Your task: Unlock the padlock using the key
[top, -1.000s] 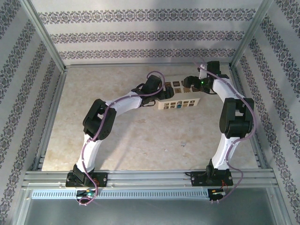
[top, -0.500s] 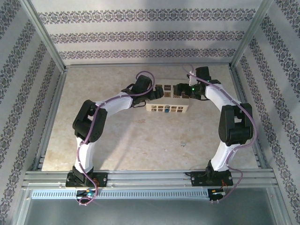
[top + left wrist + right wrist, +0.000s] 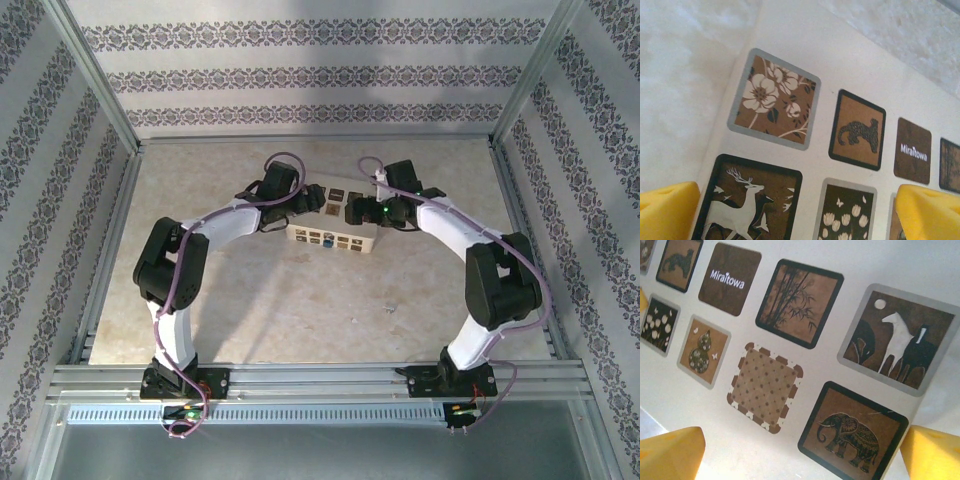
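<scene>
The box (image 3: 333,240) is a cream block with rows of dark brown picture squares, at the far middle of the table. My left gripper (image 3: 305,205) is at its left end and my right gripper (image 3: 360,213) at its right end. In the left wrist view the box (image 3: 825,60) lies under my left gripper (image 3: 797,205), whose yellow fingers (image 3: 667,207) stand wide apart. In the right wrist view the box (image 3: 865,260) lies under my right gripper (image 3: 804,447), also spread wide. The key (image 3: 390,307) is a tiny speck on the table, nearer the right arm's base.
The marble-look tabletop (image 3: 280,300) is fenced by a metal frame (image 3: 115,240) and patterned walls. Both arm bases stand on the rail (image 3: 320,378) at the near edge.
The box has shifted left and a little nearer, and both grippers have moved left along with it. Both jaws stay wide apart.
</scene>
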Robot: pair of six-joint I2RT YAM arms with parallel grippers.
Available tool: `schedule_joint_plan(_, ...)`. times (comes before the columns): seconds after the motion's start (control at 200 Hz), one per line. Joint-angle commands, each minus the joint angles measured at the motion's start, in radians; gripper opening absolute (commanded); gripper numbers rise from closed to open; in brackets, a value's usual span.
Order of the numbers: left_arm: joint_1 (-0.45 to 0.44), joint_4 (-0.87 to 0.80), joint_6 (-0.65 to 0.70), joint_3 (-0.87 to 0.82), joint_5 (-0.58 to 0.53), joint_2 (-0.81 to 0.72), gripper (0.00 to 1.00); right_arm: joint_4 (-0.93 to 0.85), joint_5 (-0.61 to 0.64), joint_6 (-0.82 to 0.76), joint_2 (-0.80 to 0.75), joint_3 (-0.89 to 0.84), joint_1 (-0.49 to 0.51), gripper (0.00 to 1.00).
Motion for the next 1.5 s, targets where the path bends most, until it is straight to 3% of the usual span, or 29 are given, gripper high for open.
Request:
schedule_joint_plan(0.0,-0.001,0.046,0.02,-0.005,0.067,-0.048,0.99,0.047,-0.049,0.061,-0.036,-0.044,0.063,0.98)
schedule_joint_plan(0.36,0.027,0.059,0.022,-0.054,0.053,-0.076,0.99,0.091,-0.005,0.123,-0.092,-0.113,0.151,0.98)
schedule_joint_plan(0.64,0.044,0.056,0.037,-0.079,0.029,-0.107,0.99,0.094,0.026,0.13,-0.123,-0.144,0.162,0.98)
schedule_joint_plan(1.054,0.09,0.057,0.085,-0.154,-0.016,-0.237,0.99,0.017,0.146,0.103,-0.275,-0.23,0.069,0.98)
schedule_joint_plan(1.494,0.093,0.042,0.211,-0.339,-0.095,-0.543,0.99,-0.244,0.203,0.062,-0.456,-0.236,0.02,0.98)
